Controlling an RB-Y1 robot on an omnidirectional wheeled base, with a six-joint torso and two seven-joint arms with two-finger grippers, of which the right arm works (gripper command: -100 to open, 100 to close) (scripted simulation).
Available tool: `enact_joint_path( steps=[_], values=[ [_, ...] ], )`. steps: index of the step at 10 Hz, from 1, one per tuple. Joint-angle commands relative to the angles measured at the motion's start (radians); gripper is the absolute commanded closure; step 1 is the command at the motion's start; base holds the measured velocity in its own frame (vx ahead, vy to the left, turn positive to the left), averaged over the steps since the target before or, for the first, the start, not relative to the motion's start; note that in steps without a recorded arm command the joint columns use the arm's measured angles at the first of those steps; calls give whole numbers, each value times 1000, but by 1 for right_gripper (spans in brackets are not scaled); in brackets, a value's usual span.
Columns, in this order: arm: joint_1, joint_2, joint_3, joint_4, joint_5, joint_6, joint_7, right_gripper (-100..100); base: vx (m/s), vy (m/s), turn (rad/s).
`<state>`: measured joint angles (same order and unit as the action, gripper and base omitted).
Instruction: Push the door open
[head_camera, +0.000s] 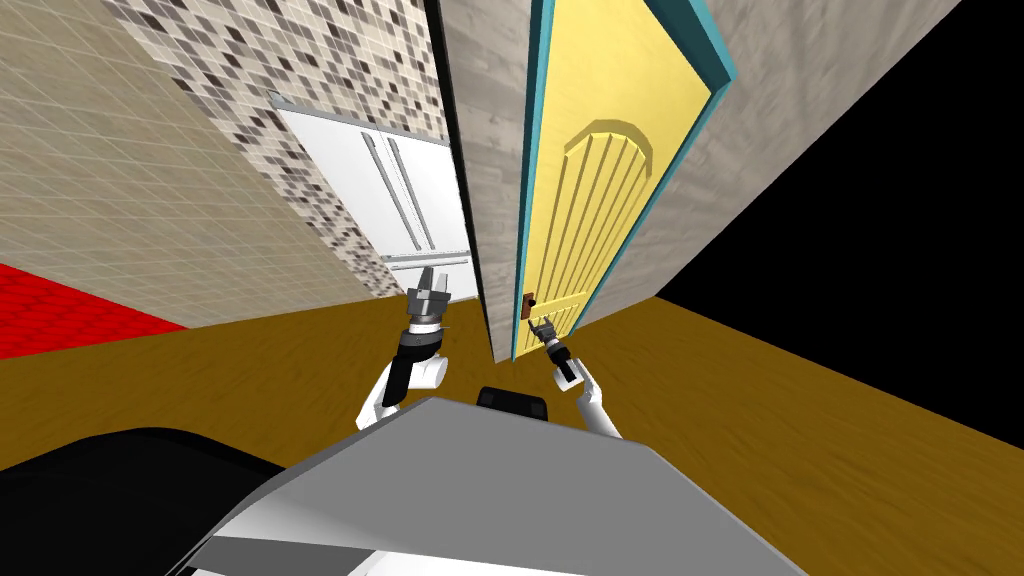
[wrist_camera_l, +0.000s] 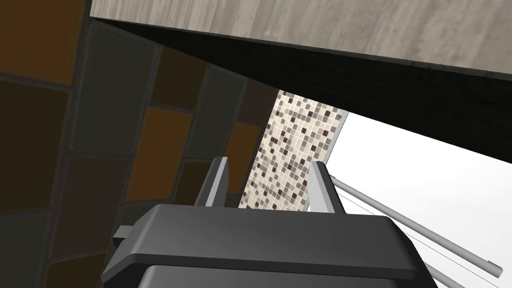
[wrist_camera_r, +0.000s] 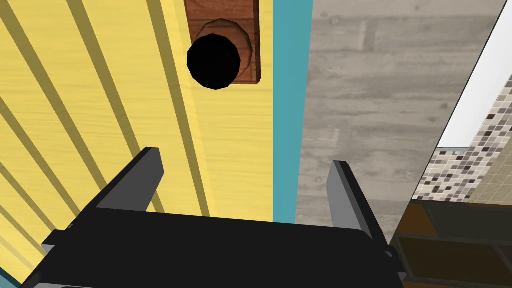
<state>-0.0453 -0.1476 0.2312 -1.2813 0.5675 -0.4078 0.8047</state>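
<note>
Closest in, my right end effector (wrist_camera_r: 245, 161) is released, its two fingers spread with nothing between them. The door (wrist_camera_r: 75, 125) stands directly ahead of it: one finger is over the yellow face, the other over the grey wall (wrist_camera_r: 370, 100) past the teal edge strip (wrist_camera_r: 290, 100). Just beyond the fingertips a black knob (wrist_camera_r: 214, 61) sits on a brown plate (wrist_camera_r: 245, 30); I cannot tell whether I am touching the panel. I judge it stiff, hinged and fairly heavy, with a smooth face where thin fingers might skid, so I would press flat beside the knob, away from the hinges. It is pale yellow with darker grooves and an arched inset. My left end effector (head_camera: 432, 285) is released too, in free air, with a white fridge farther off.
</note>
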Motion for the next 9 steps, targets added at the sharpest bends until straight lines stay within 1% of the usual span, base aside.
enact_joint_path(
  steps=[1, 3, 4, 5, 6, 7, 8, 9],
  values=[
    [-9, 0, 3, 16, 12, 1, 17, -100, 40, -170, 75],
    [-22, -1, 7, 39, 28, 2, 37, -100, 61, -193, 109],
    [-18, -1, 6, 33, 23, 1, 30, -100, 28, -90, 29],
    [-22, -8, -29, 48, 13, -5, 37, -100, 34, 31, 274],
    [-23, -11, -45, 54, 8, -7, 39, -100, 62, 57, 282],
    [-23, -11, -45, 54, 8, -7, 39, -100, 48, 52, 35],
    [-26, -19, -81, 68, -3, -12, 44, -100, 71, 89, 220],
    [-28, -23, -101, 76, -9, -15, 46, -100, 92, 92, 249]
  ],
)
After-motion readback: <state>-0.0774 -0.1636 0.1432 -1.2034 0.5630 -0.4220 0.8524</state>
